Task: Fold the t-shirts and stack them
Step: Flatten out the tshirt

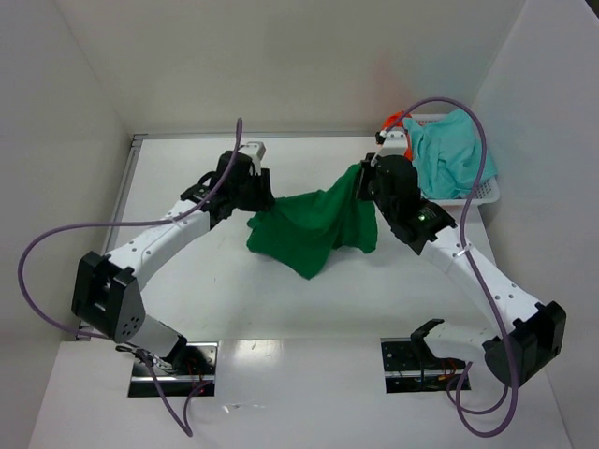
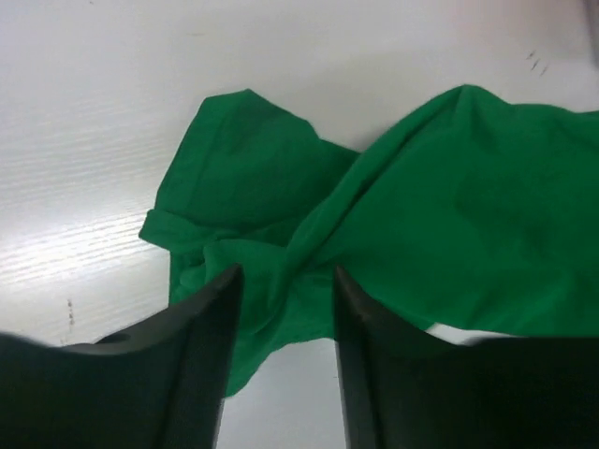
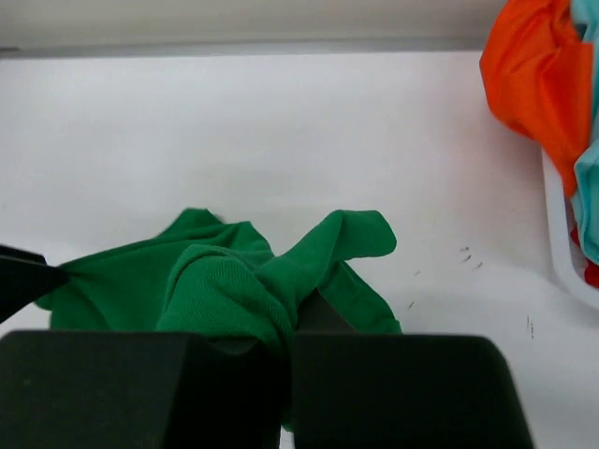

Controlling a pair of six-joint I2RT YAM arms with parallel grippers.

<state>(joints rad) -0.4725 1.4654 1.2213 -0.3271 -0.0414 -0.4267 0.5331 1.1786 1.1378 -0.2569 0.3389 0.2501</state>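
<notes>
1. The green shirt [image 1: 314, 229] is sagging over the table [image 1: 187, 281], one end bunched in the clenched right gripper [image 3: 285, 332].
2. The left gripper [image 2: 285, 309] is hovering released above the other end.
3. The cloth is looking light and limp; pinching a hem or shoulder edge seems best.

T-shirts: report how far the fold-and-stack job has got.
Done: nothing is folded or stacked; only the dark green t-shirt is out on the table, crumpled. In hand: the right gripper is shut on one bunched edge of it; the left gripper stands open at the opposite edge. Left: fold it, then the teal t-shirt and orange t-shirt, both heaped in the white mesh basket.
</notes>
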